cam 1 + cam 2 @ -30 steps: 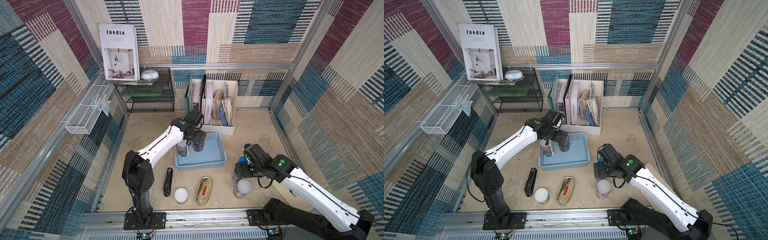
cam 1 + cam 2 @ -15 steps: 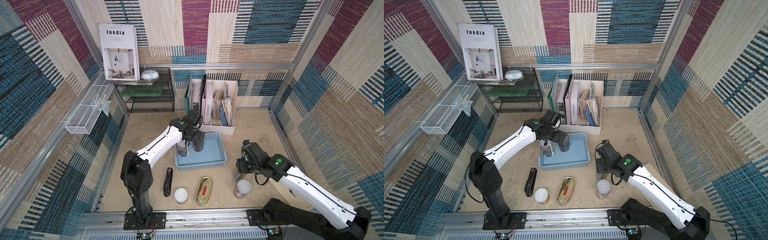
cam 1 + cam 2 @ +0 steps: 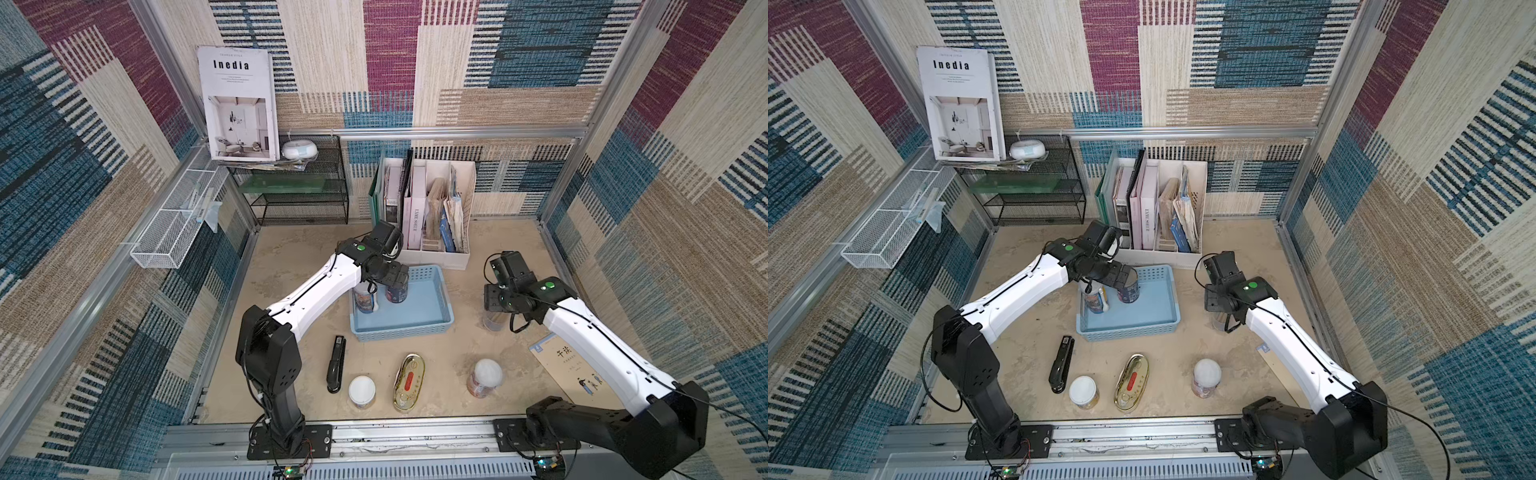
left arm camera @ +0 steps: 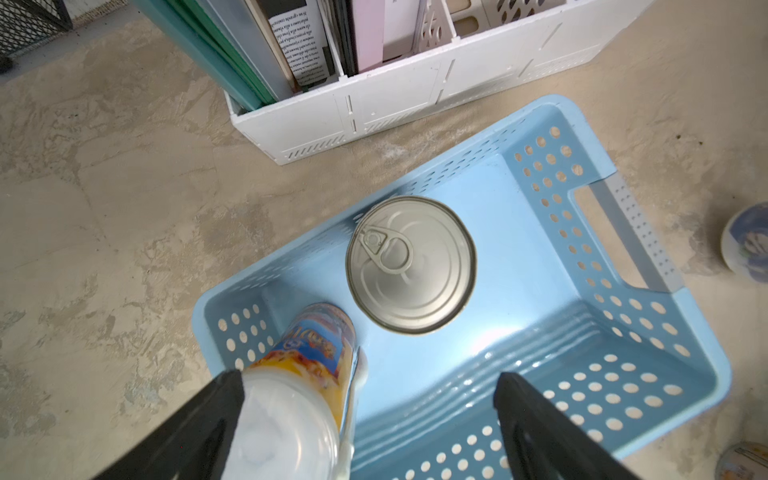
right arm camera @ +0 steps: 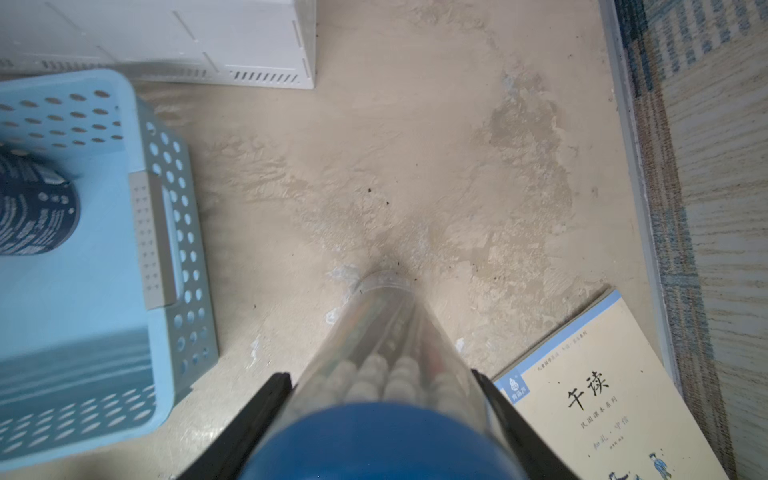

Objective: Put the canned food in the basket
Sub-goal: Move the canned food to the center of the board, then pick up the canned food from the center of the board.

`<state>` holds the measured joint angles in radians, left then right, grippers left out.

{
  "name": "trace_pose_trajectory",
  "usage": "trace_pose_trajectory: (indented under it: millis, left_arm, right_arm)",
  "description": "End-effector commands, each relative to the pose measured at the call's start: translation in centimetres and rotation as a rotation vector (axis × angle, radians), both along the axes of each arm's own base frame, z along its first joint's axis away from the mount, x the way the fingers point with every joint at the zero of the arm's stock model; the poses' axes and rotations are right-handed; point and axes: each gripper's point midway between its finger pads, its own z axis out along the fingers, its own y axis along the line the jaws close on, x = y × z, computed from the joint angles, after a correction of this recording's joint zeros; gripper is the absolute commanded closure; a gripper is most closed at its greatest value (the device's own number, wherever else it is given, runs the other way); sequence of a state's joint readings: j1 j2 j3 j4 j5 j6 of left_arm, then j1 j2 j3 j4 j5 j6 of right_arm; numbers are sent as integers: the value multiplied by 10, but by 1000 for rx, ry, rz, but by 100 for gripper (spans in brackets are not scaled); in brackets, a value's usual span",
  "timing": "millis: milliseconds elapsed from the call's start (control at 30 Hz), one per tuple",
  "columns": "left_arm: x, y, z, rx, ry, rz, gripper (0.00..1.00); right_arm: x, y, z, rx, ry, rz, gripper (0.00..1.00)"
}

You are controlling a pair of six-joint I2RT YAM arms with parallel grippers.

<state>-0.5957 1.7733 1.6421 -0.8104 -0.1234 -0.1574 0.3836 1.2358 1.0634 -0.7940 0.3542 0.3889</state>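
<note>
The light blue basket [image 3: 419, 320] [image 4: 540, 291] holds a pull-tab can [image 4: 411, 266] [image 3: 397, 293] and a white-lidded can [image 4: 299, 395] [image 3: 365, 297] with a blue and yellow label. My left gripper [image 4: 370, 376] hangs open over them, the white-lidded can right beside one finger. An oval gold tin [image 3: 408, 382] and two white-lidded cans [image 3: 361, 390] [image 3: 484, 376] stand on the table near the front. My right gripper [image 5: 380, 374] is shut on a tall clear tube [image 5: 386, 332] with a blue lid, right of the basket, its base on the table.
A black stapler [image 3: 336, 363] lies left of the front cans. A yellow booklet [image 3: 569, 365] lies at the right by the tube. A white file organizer [image 3: 432, 216] stands just behind the basket, a black mesh rack [image 3: 299, 195] at the back left.
My right gripper has moved over the blue-lidded tube and closed its jaws on it. The left arm has hardly moved and stays open over the basket.
</note>
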Motion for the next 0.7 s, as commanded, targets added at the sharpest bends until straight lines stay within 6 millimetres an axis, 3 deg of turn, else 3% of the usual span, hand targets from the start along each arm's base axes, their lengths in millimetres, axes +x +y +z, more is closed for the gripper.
trace_pose_trajectory:
  millis: [0,133,233,333,533,667]
  left_arm:
    - [-5,1,5,-18,-4,-3,0]
    - [-12,7,9,-14,-12,-5,1]
    - [-16,12,13,-13,-18,-1,1]
    - [-18,14,17,-21,-24,3,0]
    - [-23,15,24,-40,-29,7,1]
    - [-26,19,22,-31,-29,11,1]
  right_arm:
    - [21,5,-4,59,-45,28,54]
    - [18,4,-16,82,-22,12,31]
    - [12,0,-13,89,-39,2,2]
    - [8,1,-1,108,-72,13,1]
    - [-7,7,49,190,-173,61,1]
    - [-31,9,49,220,-117,92,1]
